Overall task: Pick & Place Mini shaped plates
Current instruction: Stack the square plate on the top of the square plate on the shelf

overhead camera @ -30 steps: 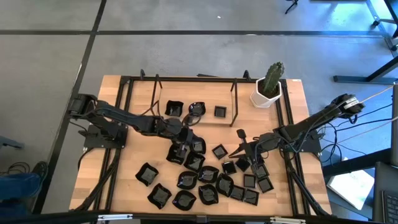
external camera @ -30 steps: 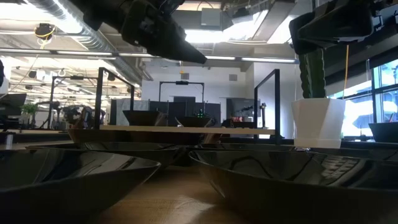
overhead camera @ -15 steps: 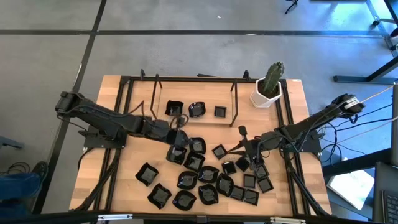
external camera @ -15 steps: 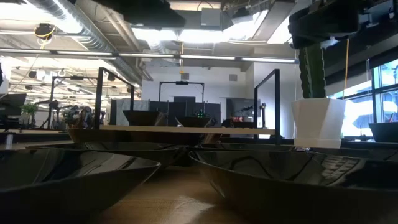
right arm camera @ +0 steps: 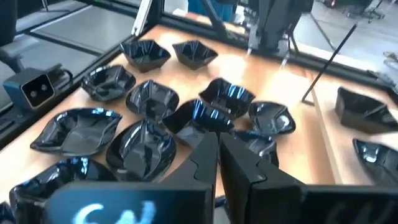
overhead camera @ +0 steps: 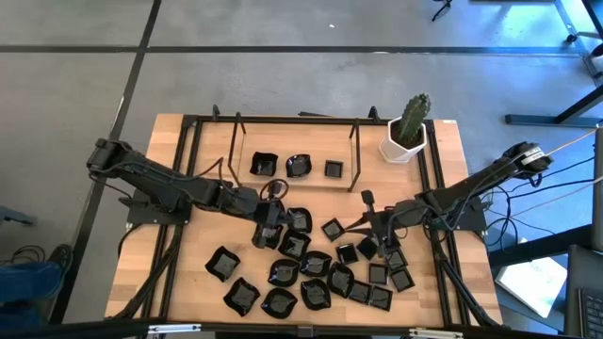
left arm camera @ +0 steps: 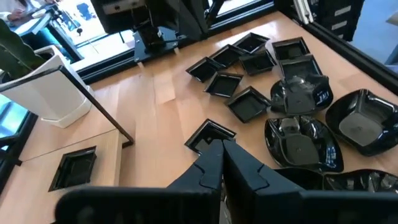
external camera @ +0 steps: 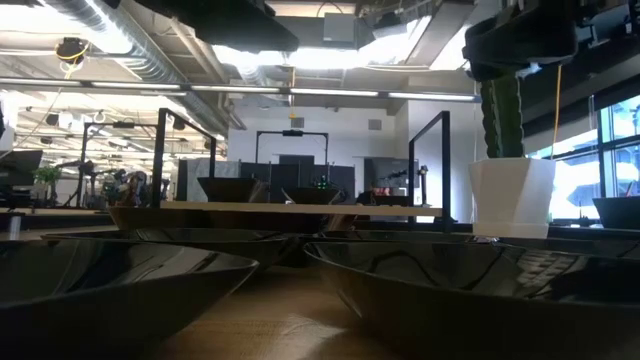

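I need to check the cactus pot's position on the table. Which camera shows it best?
The high view: the white pot with the cactus stands whole at the table's far right corner. The low view shows it side-on, top cut off. The left wrist view catches only part; the right wrist view misses it.

Glossy black plates (overhead camera: 311, 268), wooden table (overhead camera: 188, 160)

Glossy black mini shaped plates (overhead camera: 311, 273) lie on the light wooden table (overhead camera: 188, 273); far right, a white pot (overhead camera: 403, 146) holds a green cactus (overhead camera: 413, 118).
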